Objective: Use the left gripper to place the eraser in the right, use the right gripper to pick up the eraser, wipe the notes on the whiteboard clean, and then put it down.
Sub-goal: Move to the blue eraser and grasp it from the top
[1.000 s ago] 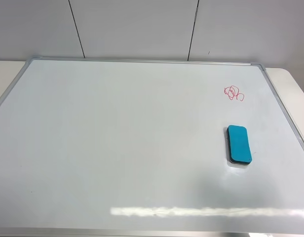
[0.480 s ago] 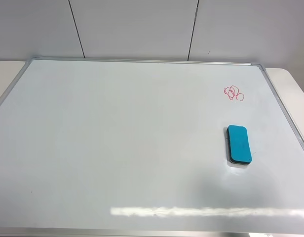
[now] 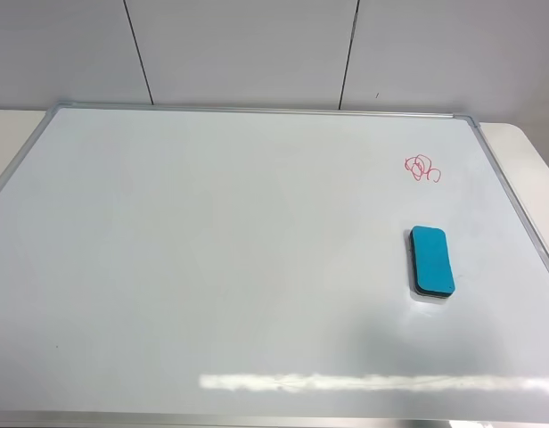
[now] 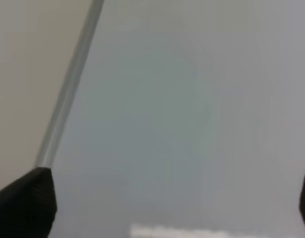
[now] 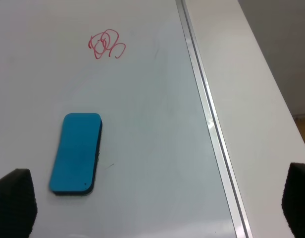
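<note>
The teal-blue eraser (image 3: 431,260) lies flat on the right part of the whiteboard (image 3: 239,250), below the red notes (image 3: 422,168). Neither arm shows in the exterior high view. In the right wrist view the eraser (image 5: 76,152) lies ahead of the open, empty right gripper (image 5: 155,203), with the notes (image 5: 106,44) beyond it; only the two black fingertips (image 5: 14,201) show. In the left wrist view the left gripper (image 4: 165,208) is open and empty over bare board near its silver frame (image 4: 68,94).
The whiteboard's right frame (image 5: 207,114) runs beside the eraser, with a cream table strip (image 5: 251,99) past it. A panelled wall (image 3: 257,53) stands behind the board. A glare streak (image 3: 372,382) lies along the board's front.
</note>
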Robot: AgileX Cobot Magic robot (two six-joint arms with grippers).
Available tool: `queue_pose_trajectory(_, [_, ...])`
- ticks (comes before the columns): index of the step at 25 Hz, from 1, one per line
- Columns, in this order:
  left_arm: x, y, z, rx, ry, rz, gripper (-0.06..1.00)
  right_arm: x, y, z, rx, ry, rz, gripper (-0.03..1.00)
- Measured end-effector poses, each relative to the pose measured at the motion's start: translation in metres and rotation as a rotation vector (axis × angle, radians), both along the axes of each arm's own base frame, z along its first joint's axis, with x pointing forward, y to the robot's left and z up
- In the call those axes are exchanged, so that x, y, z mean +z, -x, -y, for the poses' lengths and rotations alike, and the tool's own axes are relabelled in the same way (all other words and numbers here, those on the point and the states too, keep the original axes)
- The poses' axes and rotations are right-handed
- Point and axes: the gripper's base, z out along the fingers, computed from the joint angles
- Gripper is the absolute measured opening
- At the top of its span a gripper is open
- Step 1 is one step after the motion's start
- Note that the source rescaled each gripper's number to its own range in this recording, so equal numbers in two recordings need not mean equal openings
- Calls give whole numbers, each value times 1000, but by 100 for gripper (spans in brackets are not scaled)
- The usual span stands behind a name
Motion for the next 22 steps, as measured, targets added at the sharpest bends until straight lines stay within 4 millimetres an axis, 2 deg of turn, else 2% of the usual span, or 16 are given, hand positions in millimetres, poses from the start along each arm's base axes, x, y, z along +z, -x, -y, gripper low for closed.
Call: queue_pose_trajectory(22, [0,0,0,-11,-28,-3,100,0,0,0,21,0,0,100])
